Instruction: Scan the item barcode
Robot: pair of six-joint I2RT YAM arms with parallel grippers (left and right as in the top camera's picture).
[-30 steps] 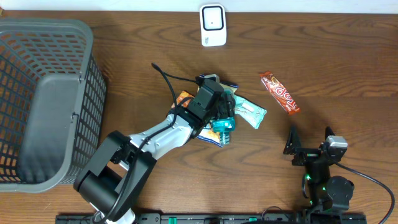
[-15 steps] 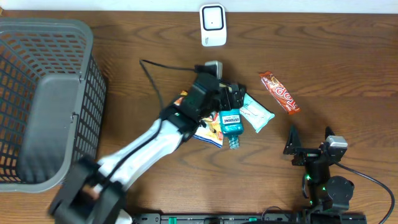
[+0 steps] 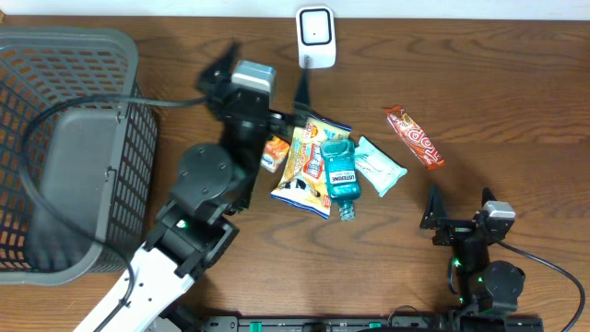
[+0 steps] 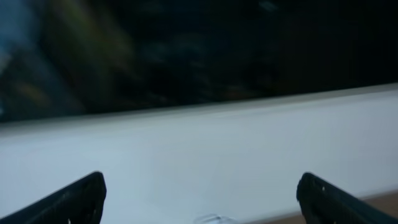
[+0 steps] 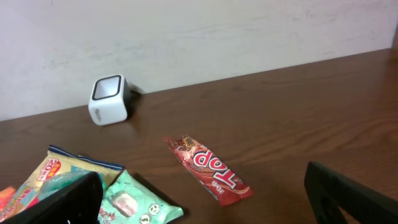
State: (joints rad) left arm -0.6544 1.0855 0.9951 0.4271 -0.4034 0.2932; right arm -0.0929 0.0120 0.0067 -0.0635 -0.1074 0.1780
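Over at the far left, keeping the grey mesh basket [image 3: 138, 138] on the tabletop [image 3: 516, 74] well apart from the goods, probably as the bin for whatever gets scanned. Next along, holding the left arm [image 3: 207, 180] up beside the far edge of the heap, with the left fingers [image 4: 74, 199] spread wide and pinching nothing. Aiming that wrist camera at a pale wall and a dark blur, so showing none of the goods from there.

Finding the candidates for scanning loose at mid-tabletop, none of them lifted: a small orange box [image 3: 275, 150] touching a snack bag [image 3: 304, 161], and a mouthwash bottle [image 3: 339, 175] lying across that bag, label up. Judging the barcode to be on a hidden face, so needing a pick and a turn first.

Standing the white scanner [image 3: 315, 37] at the far edge, face toward the heap, presumably for presenting an item in front of it.

Further right, resting a green wipes packet [image 3: 380, 166] just beside the bottle and a red chocolate bar [image 3: 414, 136] on its own.

Parking the right fingers [image 5: 345, 193] near the front edge — spread wide, empty, well apart from the bar and pointed at the goods, seemingly on standby.
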